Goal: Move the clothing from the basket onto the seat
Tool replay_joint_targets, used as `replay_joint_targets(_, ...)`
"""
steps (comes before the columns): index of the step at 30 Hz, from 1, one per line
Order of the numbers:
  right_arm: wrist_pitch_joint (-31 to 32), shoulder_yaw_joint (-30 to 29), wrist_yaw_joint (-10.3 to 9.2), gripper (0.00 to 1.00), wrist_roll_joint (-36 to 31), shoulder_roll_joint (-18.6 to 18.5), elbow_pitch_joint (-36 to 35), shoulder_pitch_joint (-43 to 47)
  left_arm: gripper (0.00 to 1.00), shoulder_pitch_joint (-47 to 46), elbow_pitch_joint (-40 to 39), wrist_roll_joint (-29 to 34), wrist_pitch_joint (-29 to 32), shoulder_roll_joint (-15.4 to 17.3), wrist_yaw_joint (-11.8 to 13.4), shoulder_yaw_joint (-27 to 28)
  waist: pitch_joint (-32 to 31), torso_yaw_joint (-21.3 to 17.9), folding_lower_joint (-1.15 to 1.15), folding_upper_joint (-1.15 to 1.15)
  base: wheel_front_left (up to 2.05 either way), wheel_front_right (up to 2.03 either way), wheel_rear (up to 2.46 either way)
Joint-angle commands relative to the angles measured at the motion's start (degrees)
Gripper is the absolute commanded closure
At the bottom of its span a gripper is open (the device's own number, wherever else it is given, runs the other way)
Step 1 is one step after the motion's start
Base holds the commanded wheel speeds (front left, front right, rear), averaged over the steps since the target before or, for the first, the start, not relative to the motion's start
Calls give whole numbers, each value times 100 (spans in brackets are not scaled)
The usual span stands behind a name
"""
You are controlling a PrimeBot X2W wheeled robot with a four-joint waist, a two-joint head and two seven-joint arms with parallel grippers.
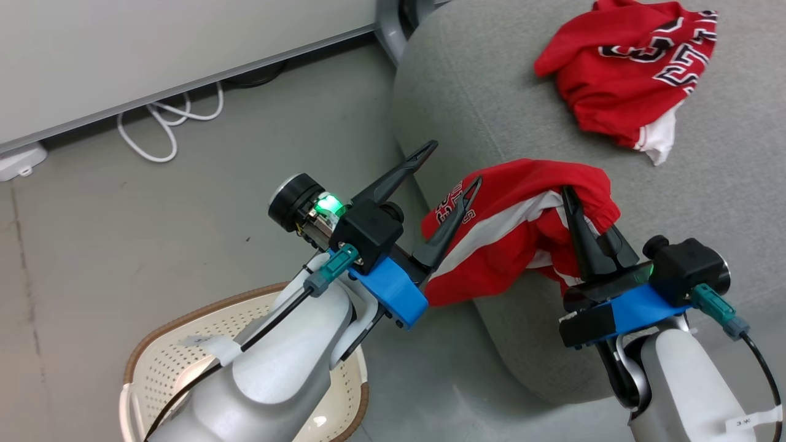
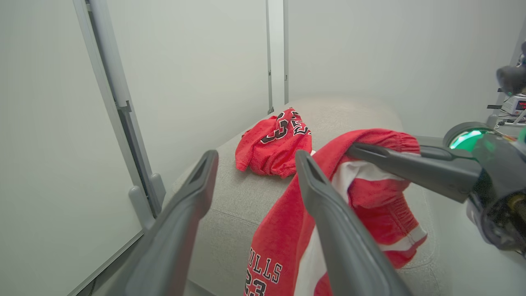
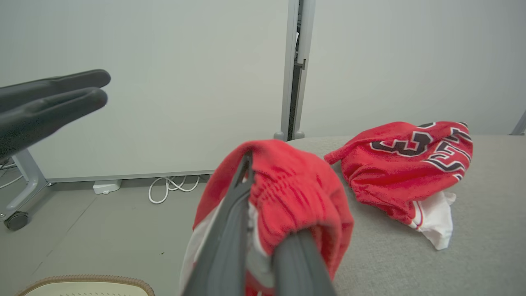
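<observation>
Right hand (image 1: 574,209) is pinched tight on the elastic waistband of the red Bulls shorts (image 1: 509,227), and the shorts hang from that one grip, draped over the near left edge of the grey seat (image 1: 491,92). The waistband is up over the cushion. The legs, with the white stripe and the lettering, dangle down the seat's side toward the floor (image 1: 184,215). It looks a sensible hold: gathered elastic gives thin fingers something thick to bite, and the rest follows under its own weight.

Left hand (image 1: 455,162) is spread wide with nothing in it, hovering just left of the shorts. One finger crosses in front of the cloth in the head view, and I can't tell whether it touches. I'd say it's standing off to give the right arm room.

The red jersey (image 1: 632,67) lies crumpled at the far right of the seat, well apart from the shorts. The basket (image 1: 172,362) sits on the floor at near left, under the left forearm. What shows of its inside is bare.

So it's the last garment, I'd guess, mid-carry. It wants to go farther over the cushion before the hand lets go. Dropped here, with most of the cloth off the edge, it could slide to the floor.
</observation>
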Motion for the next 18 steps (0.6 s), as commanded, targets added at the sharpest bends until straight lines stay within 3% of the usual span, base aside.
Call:
replay_joint_targets(1, -4, -13, 3, 100, -14, 33, -35, 94, 0, -7, 17, -8, -25, -3, -16, -12, -14, -115, 0, 0, 0, 0, 0)
replay_joint_targets(10, -4, -105, 3, 100, -16, 117, -155, 160, 0, -26, 66, -59, -25, -25, -34, -91, -39, -181, 0, 0, 0, 0, 0)
replay_joint_targets(18, -5, -324, 3, 100, -71, -94, -535, -656, 0, -193, -105, -1, -18, 87, 97, 10, 369, 22, 0, 0, 0, 0, 0)
